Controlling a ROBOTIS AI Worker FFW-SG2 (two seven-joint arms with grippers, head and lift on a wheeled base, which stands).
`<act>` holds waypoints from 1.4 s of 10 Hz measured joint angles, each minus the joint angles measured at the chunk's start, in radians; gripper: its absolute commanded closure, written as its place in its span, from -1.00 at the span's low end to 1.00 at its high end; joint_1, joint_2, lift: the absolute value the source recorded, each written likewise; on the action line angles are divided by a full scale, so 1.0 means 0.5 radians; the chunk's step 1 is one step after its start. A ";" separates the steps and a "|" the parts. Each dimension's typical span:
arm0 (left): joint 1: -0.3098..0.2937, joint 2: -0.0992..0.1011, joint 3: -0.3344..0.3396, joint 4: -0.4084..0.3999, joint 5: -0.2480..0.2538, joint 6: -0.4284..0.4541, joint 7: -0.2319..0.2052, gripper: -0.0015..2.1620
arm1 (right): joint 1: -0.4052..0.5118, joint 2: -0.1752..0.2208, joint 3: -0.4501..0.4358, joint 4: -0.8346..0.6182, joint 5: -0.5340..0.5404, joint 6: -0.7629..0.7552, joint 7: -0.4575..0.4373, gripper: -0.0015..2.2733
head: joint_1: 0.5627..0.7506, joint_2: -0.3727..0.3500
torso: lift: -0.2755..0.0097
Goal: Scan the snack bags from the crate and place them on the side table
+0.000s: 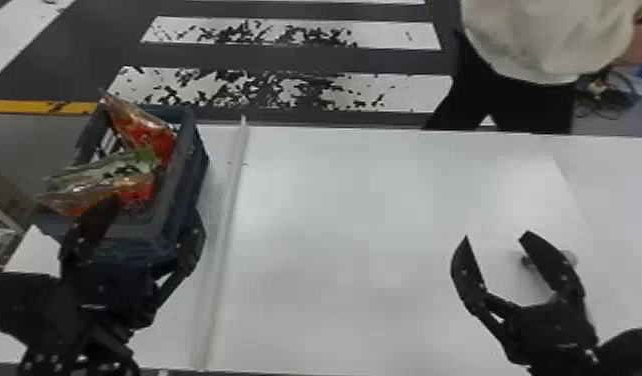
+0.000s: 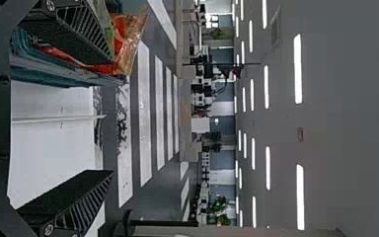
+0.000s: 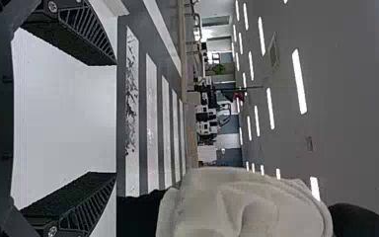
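At the crate point(image 1: 186, 180) of bags point(image 1: 105, 172), the left claw point(image 1: 157, 206) gapes wide, empty — the right claw point(image 1: 496, 237), over the table point(image 1: 375, 225), likewise.

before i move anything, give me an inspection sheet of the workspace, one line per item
surface: white table, with a pale strip running from near edge to far edge, right of the crate
job's things: at least two snack bags in the dark crate at the left
clutter: small greyish thing partly behind a finger of the right gripper; cannot tell what it is
grippers: left gripper open at the crate's near end; right gripper open over the table's right part
cables: thin dark loops, perhaps cable, beyond the table at the far right
surroundings: dark floor with white stripes beyond the table
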State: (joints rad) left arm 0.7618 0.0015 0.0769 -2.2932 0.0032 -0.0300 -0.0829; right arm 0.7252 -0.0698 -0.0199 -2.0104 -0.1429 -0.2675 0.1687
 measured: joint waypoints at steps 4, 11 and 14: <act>-0.007 0.000 0.393 -0.126 0.145 0.298 -0.203 -0.92 | -0.008 -0.022 0.003 0.011 -0.016 0.000 0.000 -0.93 | 0.41 0.44 | 0.27; -0.143 0.000 0.831 -0.130 0.254 0.616 -0.449 -0.92 | -0.009 -0.025 0.006 0.015 -0.024 0.000 0.003 -0.93 | 0.41 0.80 | 0.27; -0.270 0.000 1.033 0.028 0.320 0.617 -0.683 -0.92 | -0.001 -0.010 0.010 0.015 -0.013 0.000 0.003 -0.93 | 0.41 0.94 | 0.27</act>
State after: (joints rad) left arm 0.6269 0.0015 0.5936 -2.2792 0.1633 0.2785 -0.4244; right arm 0.7248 -0.0746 -0.0148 -2.0031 -0.1496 -0.2676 0.1702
